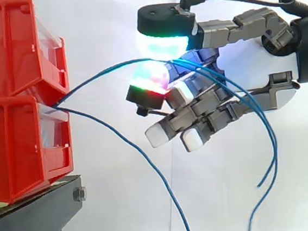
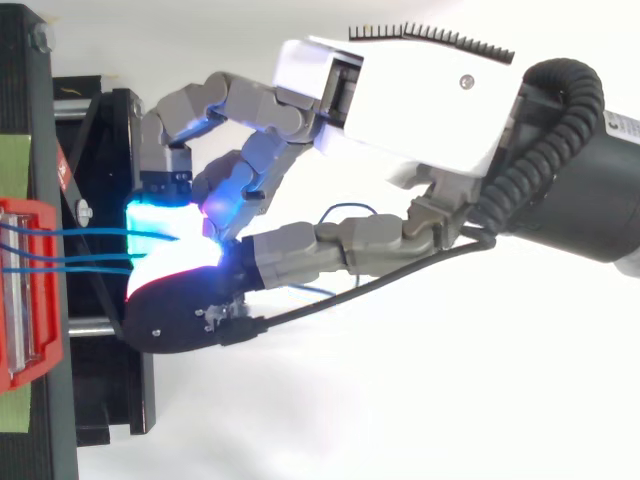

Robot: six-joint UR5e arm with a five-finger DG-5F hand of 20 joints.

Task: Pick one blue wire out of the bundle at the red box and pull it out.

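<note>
Firstly, we see the white curtain (image 1: 107, 22) behind all the work. Before it the hand (image 2: 420, 100) comes in from 3 o'clock in the side view and points toward 9 o'clock. At 9 o'clock two red bins (image 1: 11, 107) stand one on the other, on a black stand (image 1: 38, 211) at 7 o'clock. We find the hand closed in a pinch. The thumb pad (image 1: 161, 44), glowing green and cyan, lies above a finger pad (image 1: 151, 83), glowing red and green, and two blue wires pass between them. The other fingers (image 1: 157, 135) are stretched out below, with white pads. The pinched wires start at the gap between the two bins, rise in an arc to the pads, then go past the fingers and hang down toward 5 o'clock. A third blue wire (image 1: 141, 155) leaves the same gap and falls free toward 6 o'clock, apart from the hand.
</note>
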